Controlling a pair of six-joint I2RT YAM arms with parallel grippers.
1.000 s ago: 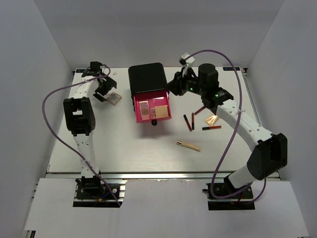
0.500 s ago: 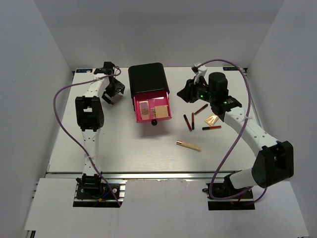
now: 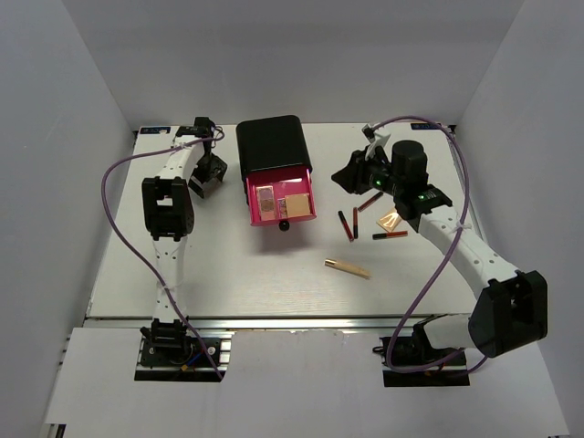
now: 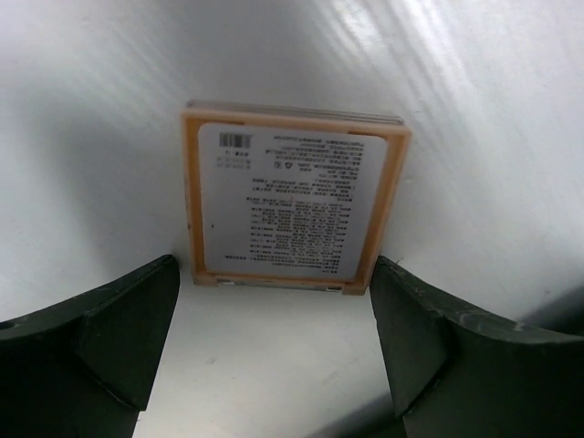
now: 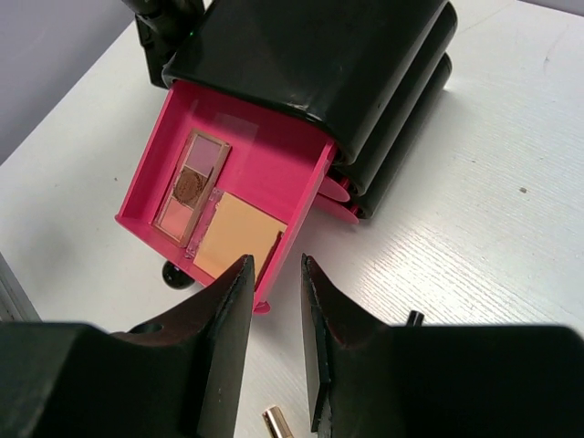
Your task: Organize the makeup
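compact (image 4: 294,208), flat, square, peach-rimmed, between spread left gripper (image 4: 274,351) fingers; right gripper (image 5: 272,351) nearly closed, seemingly empty.

Black box (image 3: 271,144) at table (image 3: 228,274) rear centre, top pink drawer (image 3: 280,196) pulled out toward the near edge, black knob (image 3: 284,225) on its front.

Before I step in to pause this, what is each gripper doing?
Left gripper: open, fingers astride the square compact, not gripping.
Right gripper: nearly shut, holding nothing.
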